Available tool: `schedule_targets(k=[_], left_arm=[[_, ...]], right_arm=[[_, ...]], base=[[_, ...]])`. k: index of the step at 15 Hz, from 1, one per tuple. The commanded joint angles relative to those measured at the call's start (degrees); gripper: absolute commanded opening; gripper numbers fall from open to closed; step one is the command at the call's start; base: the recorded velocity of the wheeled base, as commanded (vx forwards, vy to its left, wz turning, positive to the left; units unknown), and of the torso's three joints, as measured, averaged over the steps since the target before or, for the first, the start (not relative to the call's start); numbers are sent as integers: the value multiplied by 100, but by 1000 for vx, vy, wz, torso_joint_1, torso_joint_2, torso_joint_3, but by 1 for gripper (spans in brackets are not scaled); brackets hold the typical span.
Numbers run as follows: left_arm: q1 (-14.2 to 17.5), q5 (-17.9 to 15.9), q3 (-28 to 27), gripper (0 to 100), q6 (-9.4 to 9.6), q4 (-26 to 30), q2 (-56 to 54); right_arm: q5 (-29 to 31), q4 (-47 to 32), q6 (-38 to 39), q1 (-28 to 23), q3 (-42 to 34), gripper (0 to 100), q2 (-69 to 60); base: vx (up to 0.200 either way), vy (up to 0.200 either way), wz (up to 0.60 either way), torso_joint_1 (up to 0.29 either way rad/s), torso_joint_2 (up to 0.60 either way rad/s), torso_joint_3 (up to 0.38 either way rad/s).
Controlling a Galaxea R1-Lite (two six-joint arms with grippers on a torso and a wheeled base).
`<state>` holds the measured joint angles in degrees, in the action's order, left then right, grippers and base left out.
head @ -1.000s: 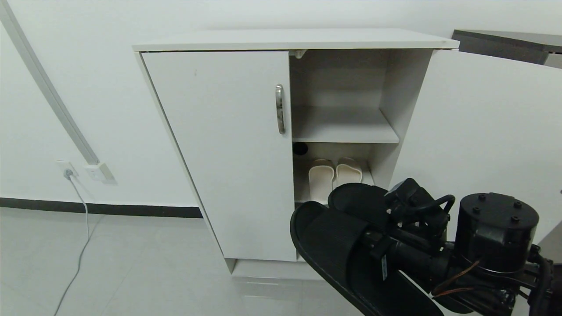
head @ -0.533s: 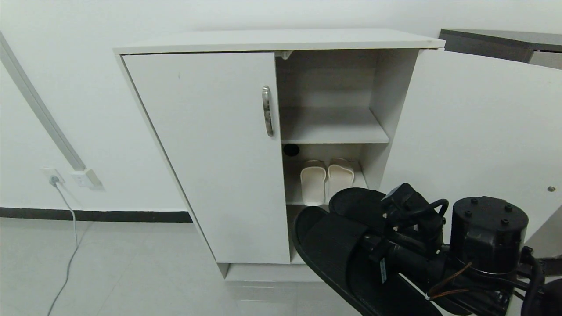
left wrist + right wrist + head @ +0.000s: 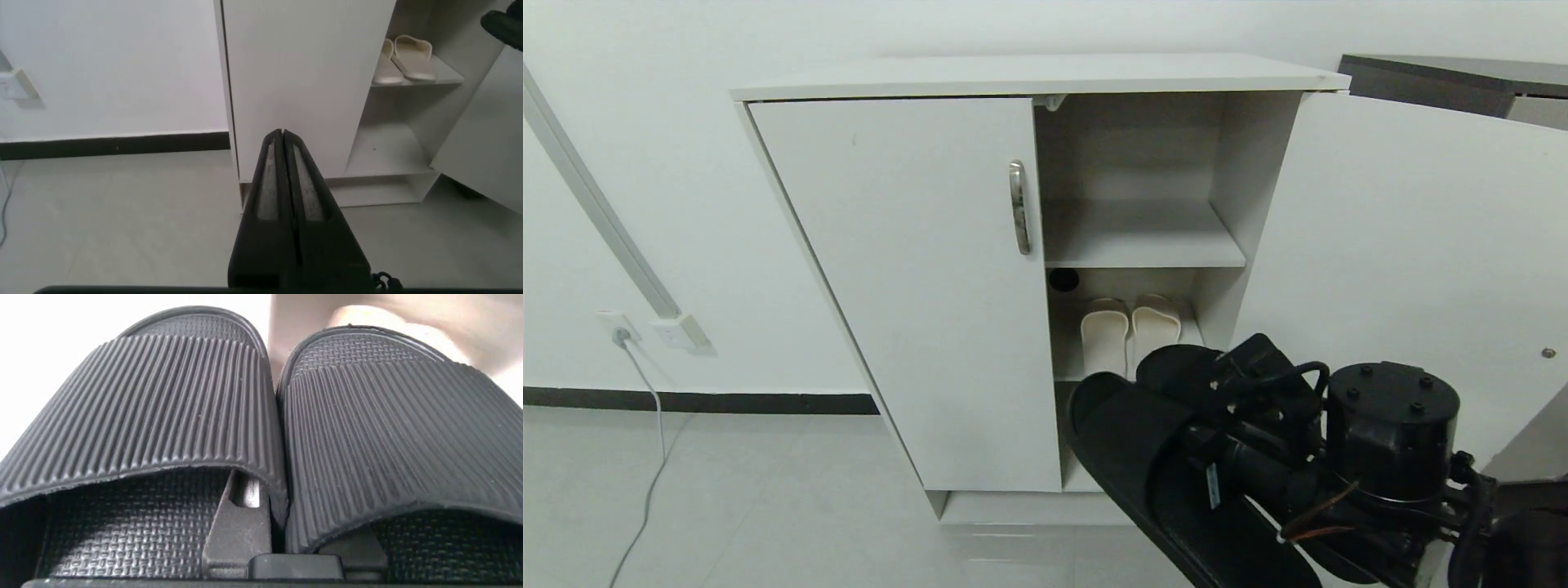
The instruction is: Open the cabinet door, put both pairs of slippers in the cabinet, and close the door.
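1. The black slippers (image 3: 1127,433) are gripped side by side by the right hand (image 3: 278,518) and held in the air just before the cabinet (image 3: 1029,75).
2. The right door (image 3: 1405,245) is swung wide open, and the left door (image 3: 915,286) is shut.
3. The white slippers (image 3: 1131,331) are seen together on the middle shelf inside.
4. The left hand (image 3: 282,163) is closed on nothing, above the floor.
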<state>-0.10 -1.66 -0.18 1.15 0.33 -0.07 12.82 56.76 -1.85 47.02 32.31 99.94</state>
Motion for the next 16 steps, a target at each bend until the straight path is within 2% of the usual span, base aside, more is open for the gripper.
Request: schedule_targets(k=[1,6,9,10,13,16], left_arm=[[1,-1,1,0,8,2,7],[1,-10,1,0,17,2,7],[1,-10,1,0,17,2,7],[1,-10,1,0,17,2,7],[1,-1,1,0,17,2,7],[1,-1,1,0,17,2,7]], right_arm=[[1521,-499,634,387,1199,0,834],[3147,-2389,1345,580,3019,0,1274],[3455,-3197,1469,589,3704,0,1195],[3719,-3479,1451,589,4056,0,1116],[3850,-3646,1266,536,4653,0,1089],[3815,-3628,1170,457,4785,0,1159]], base=[[0,0,0,0,0,0],[0,0,0,0,0,0],[0,0,0,0,0,0],[0,0,0,0,0,0],[0,0,0,0,0,0],[0,0,0,0,0,0]])
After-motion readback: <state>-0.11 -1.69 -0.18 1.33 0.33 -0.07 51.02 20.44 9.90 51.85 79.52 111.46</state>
